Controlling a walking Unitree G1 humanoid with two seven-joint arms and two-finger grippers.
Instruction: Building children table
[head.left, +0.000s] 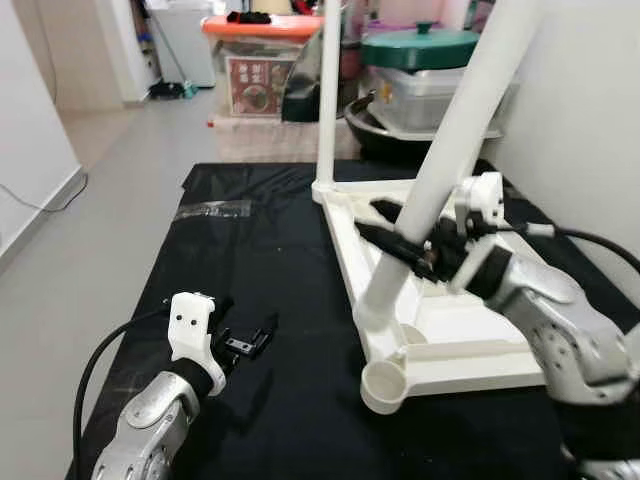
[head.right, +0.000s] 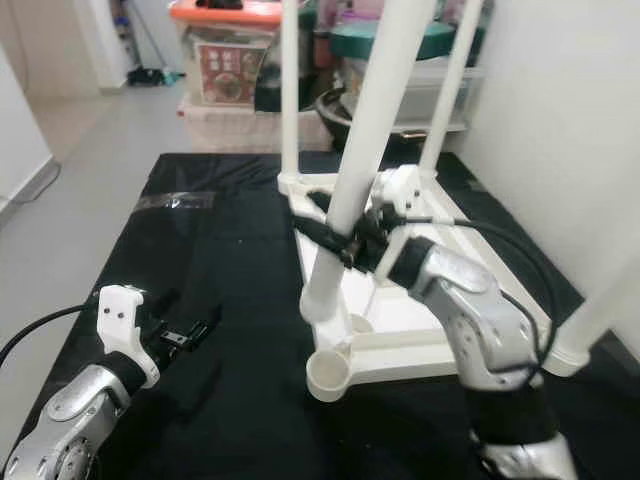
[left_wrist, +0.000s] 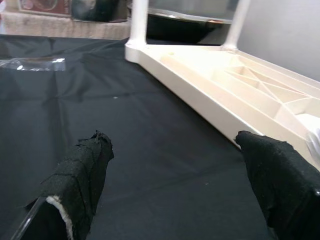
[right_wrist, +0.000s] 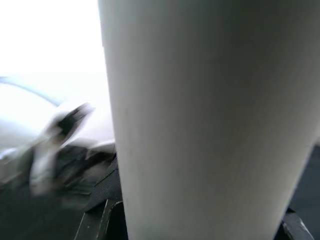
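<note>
A white plastic table top (head.left: 470, 345) lies upside down on a black cloth (head.left: 260, 260). One white leg (head.left: 328, 90) stands upright in its far left corner, and more legs (head.right: 455, 80) stand at the far and right corners. My right gripper (head.left: 397, 236) is shut on a tilted white leg (head.left: 450, 130), seen close up as a white leg (right_wrist: 210, 120) in the right wrist view. Its lower end is in the air over the frame near the empty near-corner socket (head.left: 385, 385). My left gripper (head.left: 245, 335) is open and low over the cloth, left of the table top (left_wrist: 225, 85), holding nothing.
A clear plastic strip (head.left: 212, 209) lies on the cloth's far left. Behind the cloth stand an orange-lidded box (head.left: 262, 55), a green-lidded pot (head.left: 420, 45) and bins. A white wall (head.left: 590, 120) runs close along the right. Bare floor (head.left: 110, 200) lies to the left.
</note>
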